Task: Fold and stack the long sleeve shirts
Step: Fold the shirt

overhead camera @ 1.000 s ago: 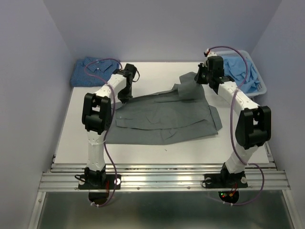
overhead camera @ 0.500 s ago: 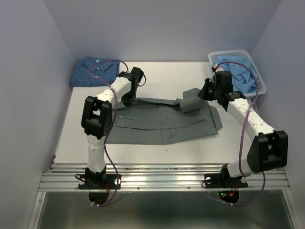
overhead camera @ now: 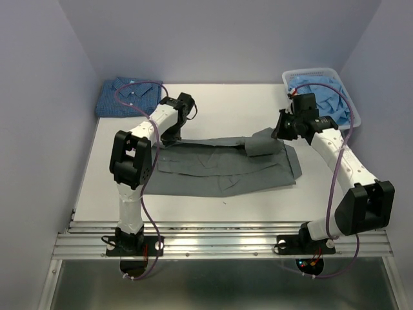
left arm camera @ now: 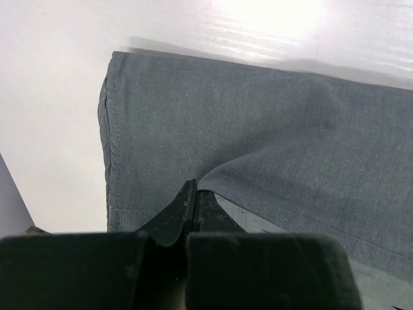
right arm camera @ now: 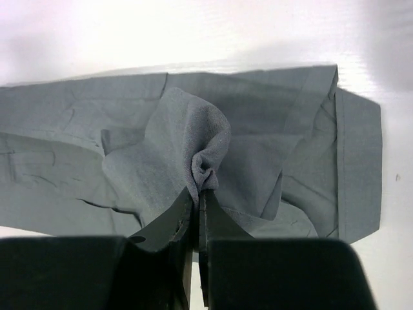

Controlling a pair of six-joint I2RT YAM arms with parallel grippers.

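Note:
The slate-grey shirt [overhead camera: 219, 166] lies partly folded across the middle of the table. My left gripper [overhead camera: 173, 135] is shut on its far left edge, seen in the left wrist view [left arm camera: 195, 188] pinching a fold of grey cloth [left arm camera: 271, 129]. My right gripper [overhead camera: 279, 132] is shut on a bunched piece of the same shirt [right arm camera: 205, 169] at its far right and holds it well above the flat part. The dark blue checked shirt [overhead camera: 128, 95] lies folded at the far left corner.
A pale basket [overhead camera: 352, 113] at the far right corner holds light blue cloth [overhead camera: 324, 98]. Purple walls close in both sides. The metal rail [overhead camera: 219, 242] with the arm bases runs along the near edge.
Both grippers moved toward me with the shirt's far edge. The raised right flap has come over the shirt's body, and the fold is flatter.

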